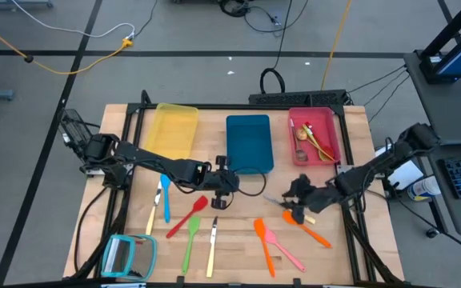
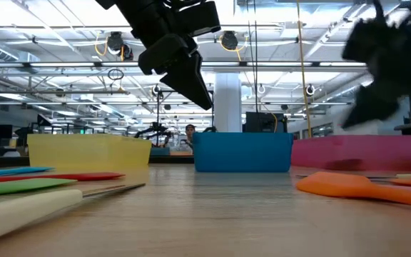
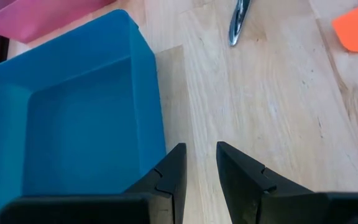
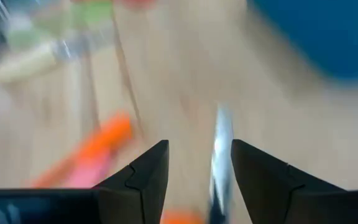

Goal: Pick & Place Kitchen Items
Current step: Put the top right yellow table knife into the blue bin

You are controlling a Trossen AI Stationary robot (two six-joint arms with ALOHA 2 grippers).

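Note:
Several slim plastic utensils lie flat on the wooden table: blue (image 1: pixel 166 200), red (image 1: pixel 187 216), green (image 1: pixel 190 242), a yellow-handled one (image 1: pixel 212 248), orange (image 1: pixel 262 240), pink (image 1: pixel 283 250) and an orange spatula (image 1: pixel 312 230). A metal utensil (image 1: pixel 274 201) lies between the arms. More utensils lie in the red tray (image 1: pixel 332 128). My left gripper (image 3: pixel 201 149) hangs open and empty above the table by the blue tray's (image 3: pixel 73 124) near edge. My right gripper (image 4: pixel 199 146) is open above the metal utensil (image 4: pixel 221 149), and this view is blurred.
A yellow tray (image 1: pixel 175 128) stands at the back left beside the blue tray (image 1: pixel 249 144). A teal-framed flat square object (image 1: pixel 128 256) lies at the near left corner. Bare wood shows in the table's middle, in front of the blue tray.

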